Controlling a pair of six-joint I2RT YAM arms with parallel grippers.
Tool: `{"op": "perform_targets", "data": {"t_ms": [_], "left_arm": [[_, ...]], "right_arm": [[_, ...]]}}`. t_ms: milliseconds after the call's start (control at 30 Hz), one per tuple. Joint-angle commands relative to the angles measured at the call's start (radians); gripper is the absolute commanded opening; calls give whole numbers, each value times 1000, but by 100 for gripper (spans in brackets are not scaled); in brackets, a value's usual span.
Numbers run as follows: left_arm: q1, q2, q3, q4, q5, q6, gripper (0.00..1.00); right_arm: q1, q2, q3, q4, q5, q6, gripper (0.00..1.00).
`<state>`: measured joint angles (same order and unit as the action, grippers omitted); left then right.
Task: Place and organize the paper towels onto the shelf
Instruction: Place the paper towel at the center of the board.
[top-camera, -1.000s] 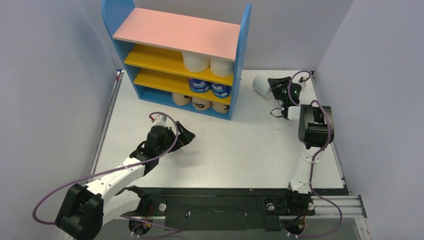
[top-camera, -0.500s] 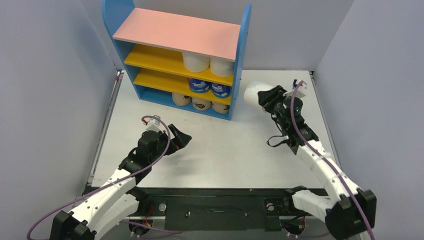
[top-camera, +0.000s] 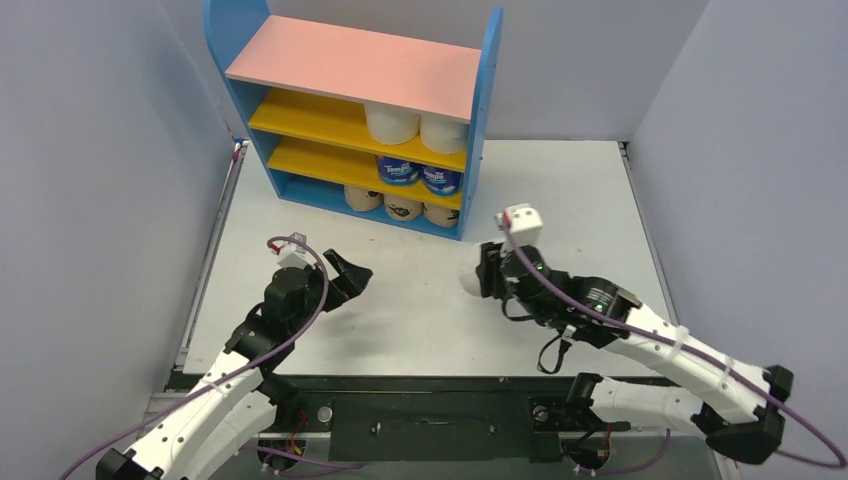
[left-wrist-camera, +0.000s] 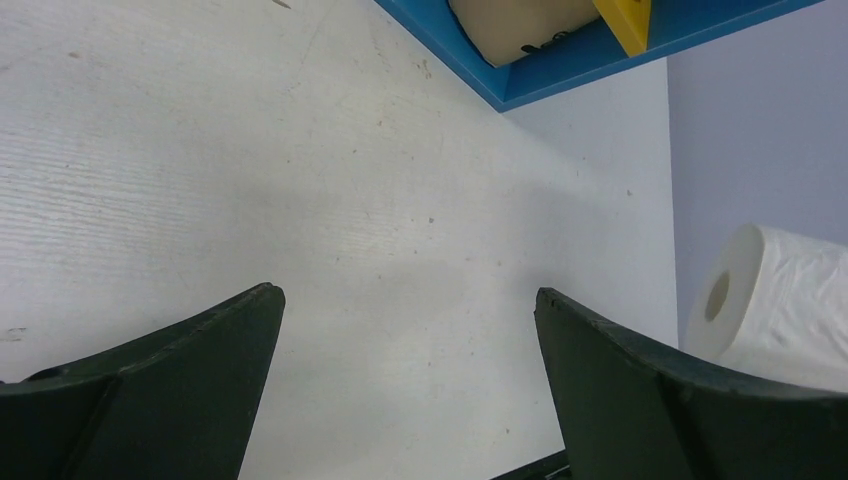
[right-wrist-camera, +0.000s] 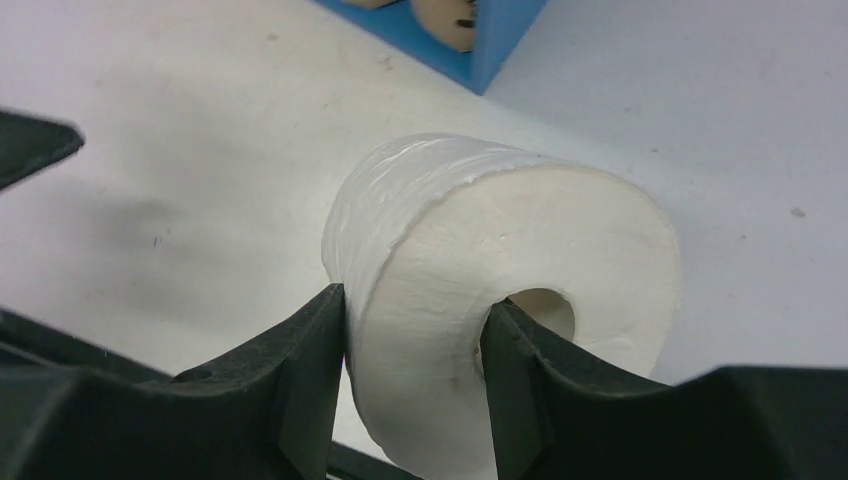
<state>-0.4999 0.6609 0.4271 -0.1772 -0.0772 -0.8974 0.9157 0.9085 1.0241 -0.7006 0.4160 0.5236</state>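
Top external: right tool (top-camera: 481, 280) leftward, mid-table

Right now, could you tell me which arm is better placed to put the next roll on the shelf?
Right: the right gripper is shut on the white roll, with one finger in its core. The left gripper is open and empty.

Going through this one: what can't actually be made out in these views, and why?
Top view: the right gripper covers most of the white roll; whether it touches the table is unclear.
Top view: the shelf has its top board hiding the rear of the tiers below.
Left wrist view: the tan roll is cut off by the top edge, print unreadable.
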Motion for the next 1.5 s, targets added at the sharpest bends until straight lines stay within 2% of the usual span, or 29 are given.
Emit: {"op": "perform_targets", "data": {"t_ms": [0,167,267,533,1033,1467], "left_arm": [[13,-29,73,-81,-81,-2,96],[36,-65,115,-190,-132,-16,96],[51,-96,108,-241,-166,-47,96],[86,-171,77,-251,-172,-5,96],[103,-110,94,-272,-213,29,96],[103,-62,68,-238,-153,-11,96]], "right_arm": [[207,176,161,-95,187,-81,29],[276,393,253,-48,132,-172,28],[278,478,310,3,56,-225,28],[235,748,462,18,-75,-323,29],[208,892,503,16,-148,-365,40],[206,906,487,26,-183,-345,64]]}}
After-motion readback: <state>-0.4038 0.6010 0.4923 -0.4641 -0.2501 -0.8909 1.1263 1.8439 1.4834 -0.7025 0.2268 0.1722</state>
